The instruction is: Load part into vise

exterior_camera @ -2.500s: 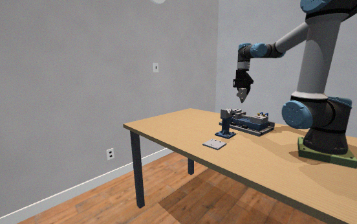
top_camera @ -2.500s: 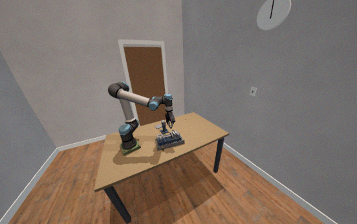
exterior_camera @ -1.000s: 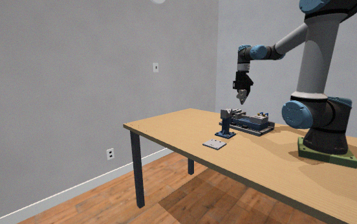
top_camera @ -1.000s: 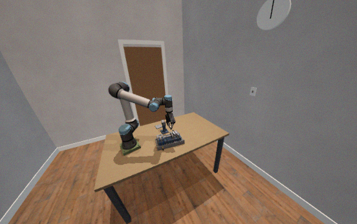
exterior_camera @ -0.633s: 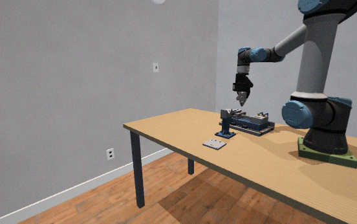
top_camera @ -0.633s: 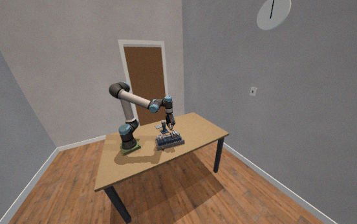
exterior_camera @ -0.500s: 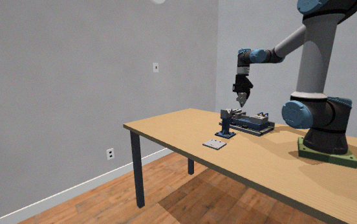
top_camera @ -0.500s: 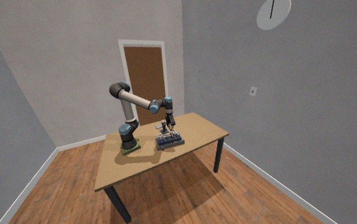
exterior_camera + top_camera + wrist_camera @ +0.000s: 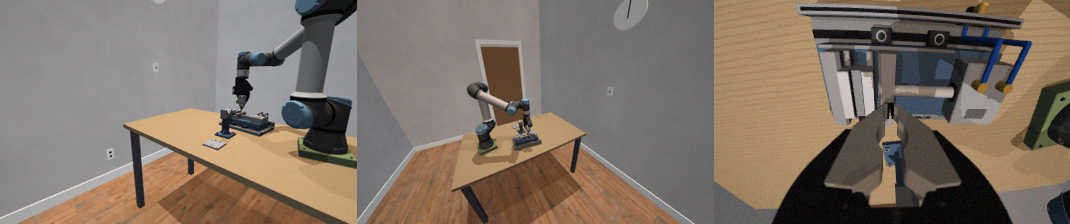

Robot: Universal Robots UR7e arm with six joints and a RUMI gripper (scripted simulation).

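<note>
— What stands on the wooden worktop?
— A grey-and-black jointed arm with blue caps, on a green square base plate.
— And its black tool?
— Above the blue-and-grey metal vise.

Gray walls stood around a brown wood floor. A tan table had dark legs. At the far side was a brown door. A round white clock hung at the right.
</note>
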